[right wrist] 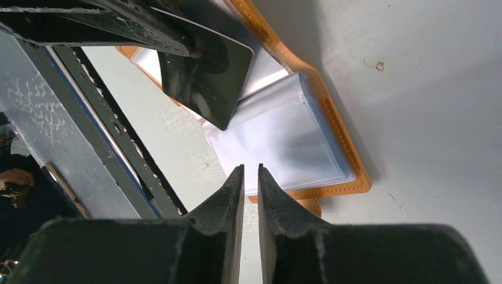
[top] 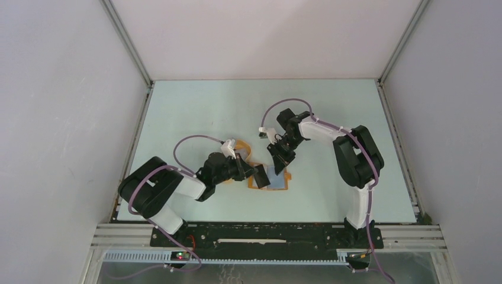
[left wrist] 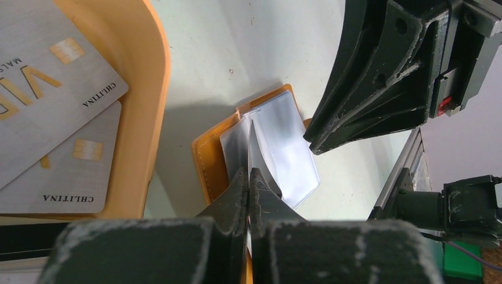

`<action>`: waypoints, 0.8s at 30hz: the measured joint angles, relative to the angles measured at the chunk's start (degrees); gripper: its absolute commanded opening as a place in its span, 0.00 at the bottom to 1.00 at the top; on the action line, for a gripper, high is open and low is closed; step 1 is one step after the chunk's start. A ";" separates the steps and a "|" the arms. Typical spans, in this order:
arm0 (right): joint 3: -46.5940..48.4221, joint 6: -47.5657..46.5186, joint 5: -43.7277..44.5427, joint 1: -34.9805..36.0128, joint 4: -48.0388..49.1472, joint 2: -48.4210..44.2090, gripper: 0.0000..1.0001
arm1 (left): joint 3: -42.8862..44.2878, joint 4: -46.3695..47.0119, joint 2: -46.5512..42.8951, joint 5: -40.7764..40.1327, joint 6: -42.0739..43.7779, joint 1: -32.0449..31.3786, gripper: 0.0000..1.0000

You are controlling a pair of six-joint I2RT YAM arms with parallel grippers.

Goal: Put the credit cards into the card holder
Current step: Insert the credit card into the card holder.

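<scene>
The card holder (top: 279, 181) lies open on the table, its orange rim and clear blue-grey sleeves (left wrist: 284, 148) facing up. My left gripper (left wrist: 249, 173) is shut on a credit card (left wrist: 250, 139), held on edge with its far end down among the sleeves. The same card looks dark in the right wrist view (right wrist: 204, 77). Two more credit cards (left wrist: 47, 77) lie in the orange tray (left wrist: 151, 89). My right gripper (right wrist: 249, 170) hovers just above the wallet's sleeve (right wrist: 290, 139), its jaws nearly together with nothing between them.
The oval orange tray (top: 243, 145) sits just behind the left gripper (top: 256, 175), partly hidden by the arm. The right gripper (top: 280, 157) is close over the wallet, a short way from the left fingers. The table's metal edge rail (left wrist: 408, 165) runs nearby.
</scene>
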 measured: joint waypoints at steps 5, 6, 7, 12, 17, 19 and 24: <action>0.00 -0.20 1.22 0.31 -0.24 0.35 0.21 | 0.46 -0.02 0.74 0.00 -0.07 -0.07 0.00; 0.00 -0.22 1.38 0.35 -0.26 0.44 0.22 | 0.48 0.00 0.76 0.00 -0.09 -0.11 0.00; 0.00 -0.24 1.57 0.37 -0.26 0.52 0.22 | 0.48 0.00 0.79 -0.02 -0.11 -0.15 0.00; 0.00 -0.24 2.49 0.83 -0.26 1.27 0.21 | 0.48 -0.07 0.79 -0.85 -0.44 -0.33 0.00; 0.09 -0.26 3.50 1.46 -0.52 2.27 0.21 | 0.48 -0.76 0.11 -3.02 -0.24 -0.46 0.00; 0.42 -0.26 3.61 1.64 -0.92 2.62 0.21 | 0.48 -0.92 -0.35 -3.65 0.02 -0.46 0.00; 1.07 -0.35 4.00 1.90 -1.31 2.97 0.21 | 0.63 -1.16 -0.48 -4.74 0.07 -0.46 0.00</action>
